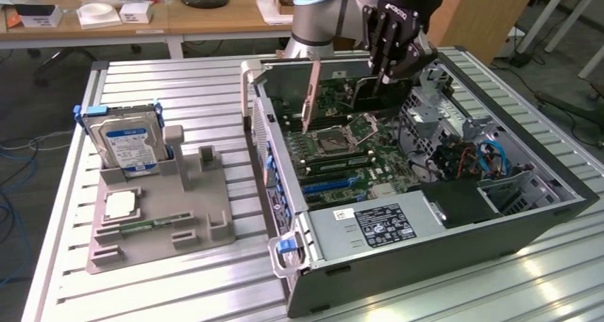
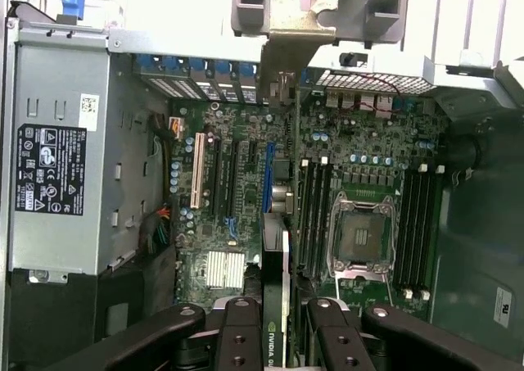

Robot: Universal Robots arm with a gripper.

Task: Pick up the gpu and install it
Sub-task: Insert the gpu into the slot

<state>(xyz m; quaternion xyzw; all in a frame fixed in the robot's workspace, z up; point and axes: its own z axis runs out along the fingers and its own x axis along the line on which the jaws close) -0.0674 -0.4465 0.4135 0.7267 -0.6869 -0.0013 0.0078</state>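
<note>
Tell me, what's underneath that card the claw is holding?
Under the gpu, held in the gripper, lies the green motherboard with its slots. The strip directly beneath the card's edge is covered.

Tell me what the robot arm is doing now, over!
Gripper jaws shut on the gpu. Gpu held edge-on inside the open computer case, above the motherboard. Nothing seen lying across the slots beneath it.

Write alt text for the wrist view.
The gripper holds the gpu edge-on above the motherboard inside an open computer case. Its pale metal bracket lies toward the case wall; a grey power supply sits beside the board.
</note>
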